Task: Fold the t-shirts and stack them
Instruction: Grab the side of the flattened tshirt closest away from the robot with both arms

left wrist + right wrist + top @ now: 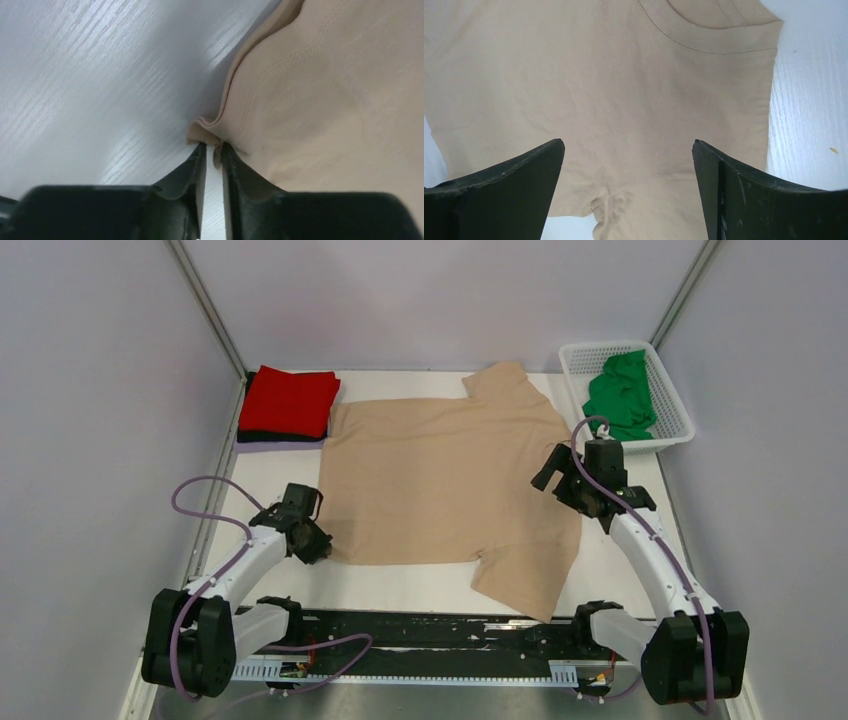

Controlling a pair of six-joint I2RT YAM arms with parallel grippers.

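**Pale desk, one beige shirt nipped at a hem corner**

Pale wood-grain desk [400,588] runs from the arm bases to the grey back wall. Nearest, the left gripper [312,543] sits low at the near-left hem corner of the beige t-shirt [450,480]. In the left wrist view its fingers [192,172] are closed almost to touching, with a small bunch of hem nipped between them. It seems to be both layers, though that view is too close to be sure.

The shirt lies spread flat mid-desk, hem to the left and collar to the right, with one sleeve pointing near and one far. Over the collar end hangs the right gripper [553,472], its fingers spread wide and holding nothing.

The cloth looks like a thin knit, so it should be light and limp. It will likely drape and drag rather than keep a shape. Lifted by one corner alone, it would probably pull into a diagonal and wrinkle. The stitched edges give the best bite: the hem corners, and the shoulder seam beside the collar. A matching hold on the near side at the collar end would likely carry the fold over evenly.

At the far left a red shirt [292,400] lies folded on a dark shirt [270,436], just beside the hem. At the far right a white basket [680,410] holds a crumpled green shirt [622,395].
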